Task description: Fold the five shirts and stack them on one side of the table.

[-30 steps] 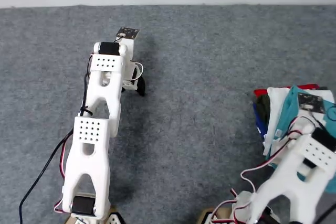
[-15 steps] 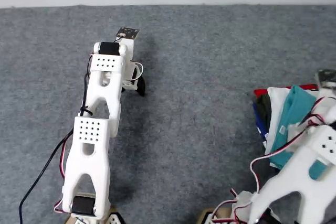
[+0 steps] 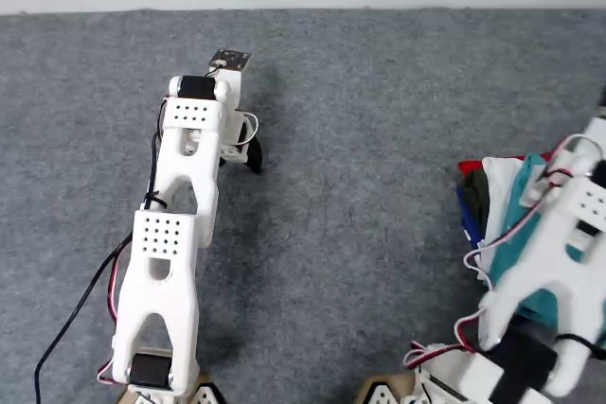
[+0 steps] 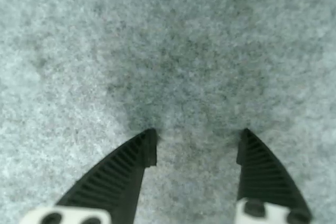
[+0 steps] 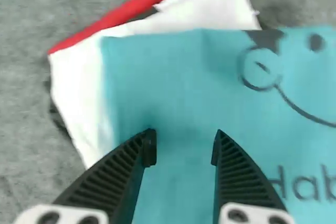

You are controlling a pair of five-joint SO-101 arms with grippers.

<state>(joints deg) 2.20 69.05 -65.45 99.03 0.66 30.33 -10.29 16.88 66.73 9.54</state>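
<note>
Teal shirt (image 5: 199, 77) tops the stack of folded shirts (image 3: 492, 186) at the right edge of the grey felt desk (image 3: 379, 120), with the right gripper (image 5: 184, 136) above it, fingers parted and empty, while the left gripper (image 4: 198, 134) hangs over bare felt, fingers part open.

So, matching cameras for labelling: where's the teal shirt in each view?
High view: teal shirt at the right edge, atop other shirts, under the right arm.
Right wrist view: below the right gripper.
Left wrist view: grey table, away from the shirts.
Shared landmark: the red shirt.
</note>
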